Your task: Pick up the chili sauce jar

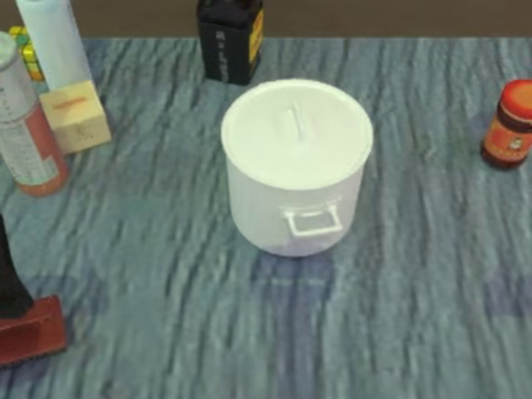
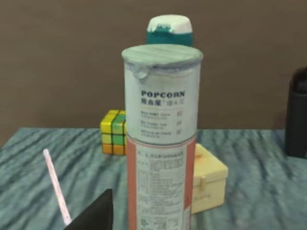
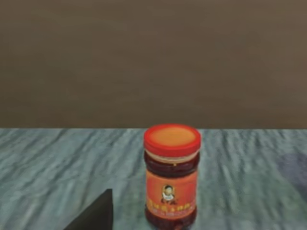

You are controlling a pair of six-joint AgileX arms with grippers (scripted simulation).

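Observation:
The chili sauce jar [image 1: 509, 123], small, with a red lid and an orange-red label, stands upright at the table's far right edge. In the right wrist view the jar [image 3: 171, 177] is close ahead and upright, with nothing touching it. Only a dark tip of my right gripper [image 3: 96, 215] shows at the frame's edge, short of the jar. A similar dark tip of my left gripper [image 2: 93, 215] shows beside the tall popcorn can [image 2: 160, 139]. Neither arm appears in the top view.
A big white lidded pot [image 1: 297, 162] fills the table's middle. A black bottle [image 1: 230, 37] stands behind it. At the left are the popcorn can [image 1: 25, 125], a yellow box [image 1: 76, 116], a white bottle [image 1: 54, 41] and a colour cube [image 1: 25, 50]. A dark object on a red base [image 1: 25, 328] sits front left.

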